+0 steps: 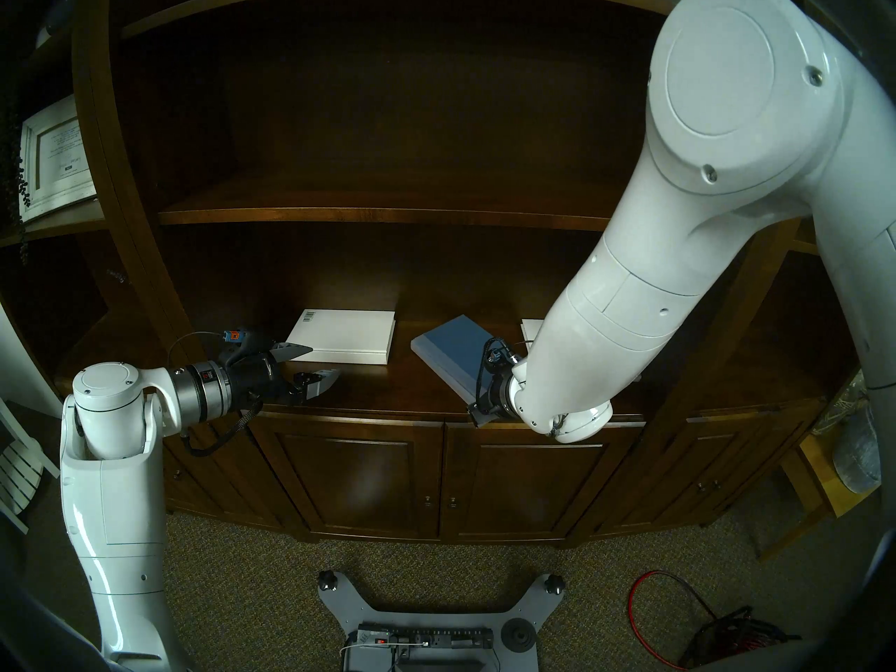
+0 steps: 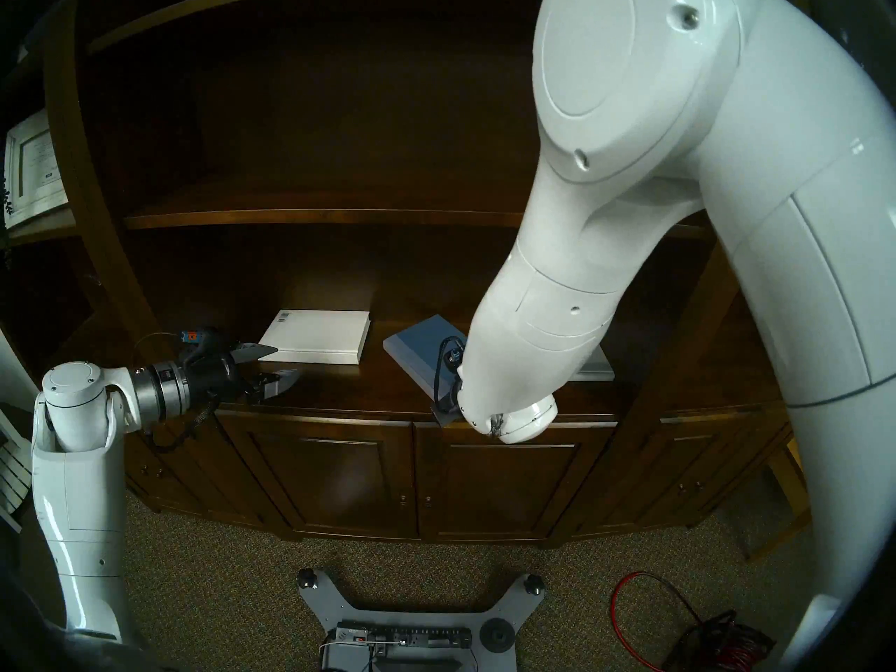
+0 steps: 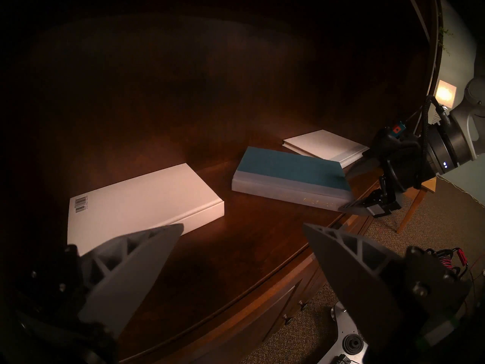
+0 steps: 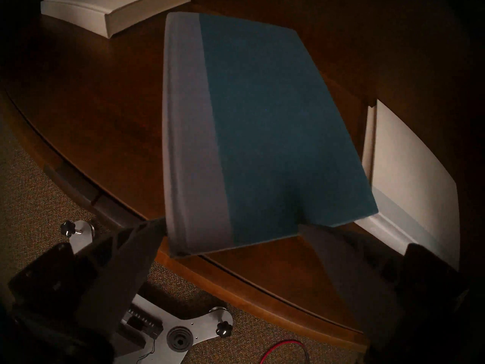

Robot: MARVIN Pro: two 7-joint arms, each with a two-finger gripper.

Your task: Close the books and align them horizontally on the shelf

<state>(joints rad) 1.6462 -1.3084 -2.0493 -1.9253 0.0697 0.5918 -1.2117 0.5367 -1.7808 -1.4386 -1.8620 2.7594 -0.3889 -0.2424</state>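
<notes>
Three closed books lie flat on the dark wooden shelf (image 1: 388,390). The white book with a barcode (image 1: 342,336) (image 3: 141,200) sits at the left, square to the front edge. In the middle the blue book (image 1: 453,346) (image 4: 262,119) lies skewed, its near corner at the ledge's front edge. The white book with a pale blue strip (image 3: 325,142) (image 4: 409,158) is at the right, mostly hidden by my right forearm in the head views. My left gripper (image 1: 324,360) hangs open just left of the barcode book. My right gripper (image 4: 231,225) (image 3: 345,191) is open, its fingers straddling the blue book's near end.
A thinner shelf board (image 1: 378,215) runs above the ledge and panelled cabinet doors (image 1: 349,472) stand below it. A framed picture (image 1: 53,162) is in the left bay. On the carpet are my base plate (image 1: 426,617) and a red cable (image 1: 645,603).
</notes>
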